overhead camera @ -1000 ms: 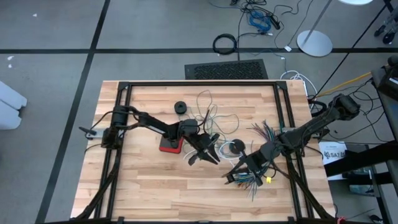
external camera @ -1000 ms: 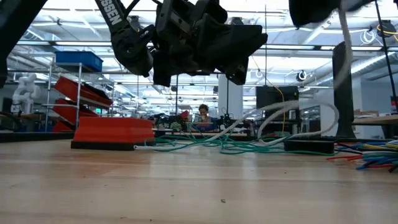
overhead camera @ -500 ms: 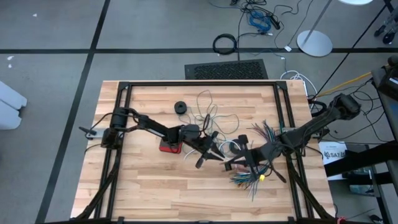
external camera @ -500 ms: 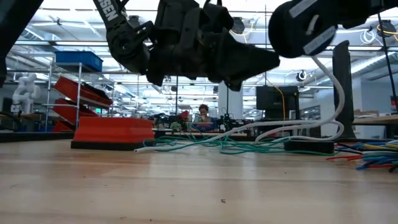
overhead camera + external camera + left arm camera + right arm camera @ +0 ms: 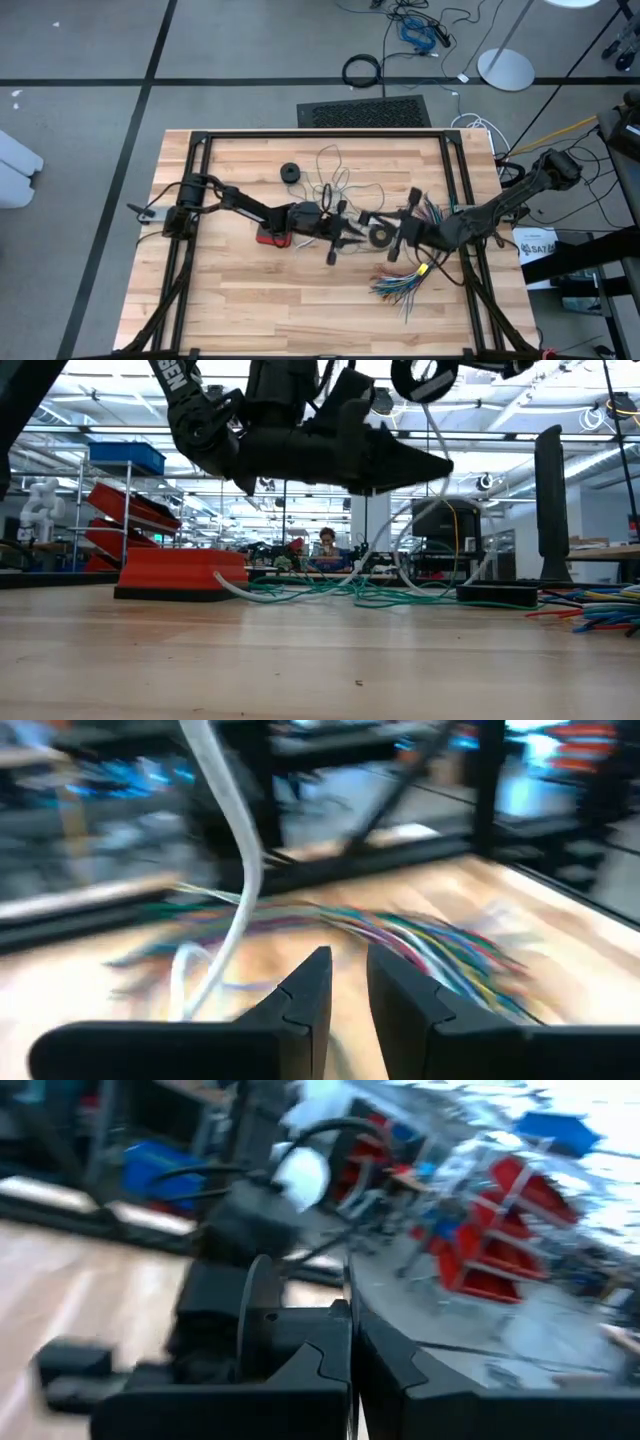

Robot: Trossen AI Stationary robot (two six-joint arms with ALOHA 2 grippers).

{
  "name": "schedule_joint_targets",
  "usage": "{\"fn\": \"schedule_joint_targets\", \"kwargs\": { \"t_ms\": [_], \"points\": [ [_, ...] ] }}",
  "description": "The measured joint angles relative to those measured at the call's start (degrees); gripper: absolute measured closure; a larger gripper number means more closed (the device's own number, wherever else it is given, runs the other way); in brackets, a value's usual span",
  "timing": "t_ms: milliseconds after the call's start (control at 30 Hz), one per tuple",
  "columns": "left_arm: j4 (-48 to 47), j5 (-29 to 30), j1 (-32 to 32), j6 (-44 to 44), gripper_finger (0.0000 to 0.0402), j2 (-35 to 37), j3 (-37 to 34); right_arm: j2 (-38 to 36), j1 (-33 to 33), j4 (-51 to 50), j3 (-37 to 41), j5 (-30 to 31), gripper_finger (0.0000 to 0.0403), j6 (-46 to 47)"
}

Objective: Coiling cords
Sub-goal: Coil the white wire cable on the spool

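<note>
The white cord hangs from its small round black-and-white piece, which sits high up at my right gripper. That gripper is shut and points level toward the table's left. My left gripper faces it above mid-table, pointing level to the right. Its fingers are open by a narrow gap with nothing seen between them. The white cord passes beside them. The teal-green cord lies in loose loops on the table behind. My right gripper is shut at the white cord's round-piece end, coming level from the table's right. Its own fingers hide whether they are on the piece or on the cord beside it. The piece is lifted clear, and the cord hangs slack from it down to the table.
A fanned bundle of multicoloured wires lies near the right gripper toward the near edge. A red block sits under the left arm, and a small black ring lies farther back. Black frame rails run along the table's sides.
My right gripper has gone toward the far edge and up, closing on the left gripper, and its wrist has turned. The white cord's hanging stretch has swung with it toward the table's far edge. My left gripper has turned in place, staying over mid-table.
</note>
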State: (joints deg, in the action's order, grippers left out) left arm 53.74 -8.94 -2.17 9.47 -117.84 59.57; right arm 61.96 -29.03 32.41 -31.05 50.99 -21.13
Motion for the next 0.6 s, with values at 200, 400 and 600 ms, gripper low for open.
{"fn": "schedule_joint_targets", "kwargs": {
  "t_ms": [200,400,600],
  "points": [
    [8.58,17.69,0.19,1.75,0.0327,0.06,0.0,-0.03,0.03,8.29,0.0,7.67,0.0403,-6.19],
    [8.9,23.53,-0.61,4.8,0.0327,0.09,0.1,0.02,0.1,12.92,0.0,9.29,0.0403,-10.2],
    [9.86,22.83,-0.87,4.81,0.0327,0.09,0.77,0.04,1.36,14.56,0.0,9.3,0.0403,-11.09]
  ]
}}
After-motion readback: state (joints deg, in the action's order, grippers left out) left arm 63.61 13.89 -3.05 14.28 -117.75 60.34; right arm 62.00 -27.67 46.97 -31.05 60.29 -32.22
